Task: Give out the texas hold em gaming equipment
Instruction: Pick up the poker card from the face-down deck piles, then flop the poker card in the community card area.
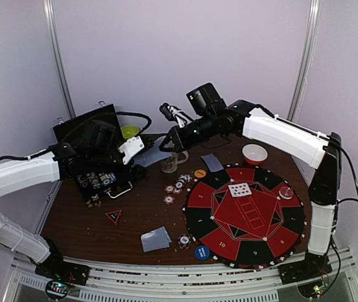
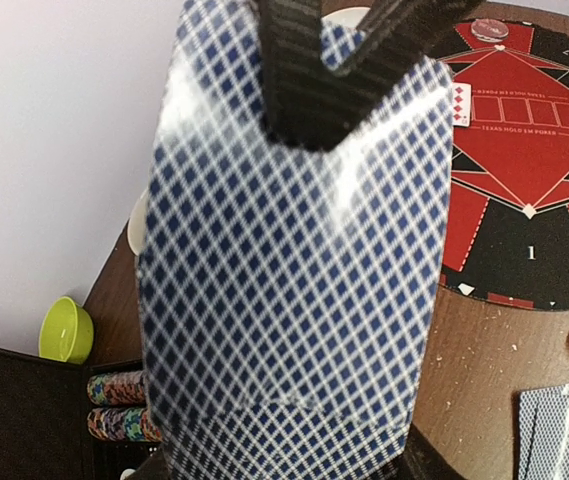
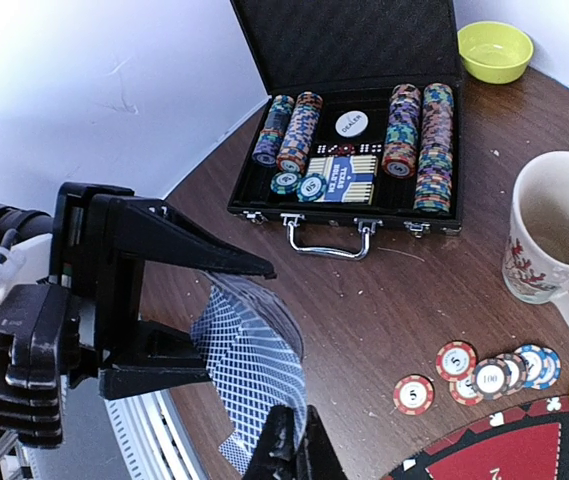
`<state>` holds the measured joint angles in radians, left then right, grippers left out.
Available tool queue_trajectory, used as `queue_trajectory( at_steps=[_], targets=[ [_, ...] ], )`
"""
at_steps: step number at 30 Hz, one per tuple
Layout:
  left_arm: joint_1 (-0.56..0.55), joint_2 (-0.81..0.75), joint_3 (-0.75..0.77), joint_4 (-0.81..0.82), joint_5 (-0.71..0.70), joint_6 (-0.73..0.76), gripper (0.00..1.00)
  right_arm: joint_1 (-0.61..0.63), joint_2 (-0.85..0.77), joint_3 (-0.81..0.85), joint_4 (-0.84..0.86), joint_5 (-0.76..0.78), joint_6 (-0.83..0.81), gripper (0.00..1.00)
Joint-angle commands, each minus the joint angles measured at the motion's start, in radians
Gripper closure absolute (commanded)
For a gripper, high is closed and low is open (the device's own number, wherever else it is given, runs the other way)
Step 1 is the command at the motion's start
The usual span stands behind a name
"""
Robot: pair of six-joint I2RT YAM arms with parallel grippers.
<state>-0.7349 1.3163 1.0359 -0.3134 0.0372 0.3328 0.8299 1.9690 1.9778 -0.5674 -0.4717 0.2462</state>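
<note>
Playing card [image 2: 284, 280] sits pinched at its edge in our clenched right gripper [image 3: 294, 445], between the spread jaws of our left gripper [image 3: 242, 320], which we should draw it away from.

White mug [image 3: 554, 235] (patterned) stands upright; green bowl [image 3: 494, 50] beside open case [image 3: 344, 40].

Open black chip case [image 1: 97, 157] at left rear; green bowl [image 1: 129, 131] behind it; white patterned ceramic mug [image 1: 170, 163] to its right; blue lattice-backed playing card [image 2: 294, 280] aloft between case and mug; striped poker chips [image 1: 175, 187] before mug; round red-and-black felt mat [image 1: 245, 214] right of chips.
</note>
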Motion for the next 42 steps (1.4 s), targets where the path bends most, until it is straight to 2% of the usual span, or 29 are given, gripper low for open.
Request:
queue_trajectory(
  at_steps=[1,5,9,11,16,22,31,39,42],
  targets=[
    [-0.004,-0.021,-0.006,0.053,0.004,0.011,0.48,-0.009,-0.057,0.035,-0.092,0.083,-0.023,1.00],
    [-0.004,-0.022,-0.006,0.053,0.002,0.009,0.48,-0.031,-0.127,0.050,-0.168,0.155,-0.038,1.00],
    [-0.004,-0.021,-0.005,0.053,0.000,0.008,0.48,-0.069,-0.251,-0.005,-0.214,0.258,-0.033,1.00],
    [-0.004,-0.022,-0.003,0.053,-0.002,0.008,0.48,-0.098,-0.307,-0.054,-0.272,0.384,-0.008,1.00],
    [-0.004,-0.022,-0.001,0.053,0.002,0.006,0.48,-0.143,-0.322,-0.181,-0.558,0.865,0.096,1.00],
    [-0.003,-0.018,-0.002,0.053,0.004,0.005,0.48,-0.144,-0.214,-0.382,-0.788,1.180,0.282,1.00],
    [-0.003,-0.025,-0.004,0.053,-0.004,0.008,0.48,-0.096,0.016,-0.494,-0.711,1.170,0.287,1.00],
    [-0.003,-0.020,-0.004,0.053,-0.003,0.007,0.48,-0.028,0.196,-0.465,-0.573,0.918,0.230,1.00],
    [-0.004,-0.020,-0.004,0.053,-0.005,0.008,0.48,-0.028,0.233,-0.448,-0.563,0.882,0.234,1.00]
  ],
)
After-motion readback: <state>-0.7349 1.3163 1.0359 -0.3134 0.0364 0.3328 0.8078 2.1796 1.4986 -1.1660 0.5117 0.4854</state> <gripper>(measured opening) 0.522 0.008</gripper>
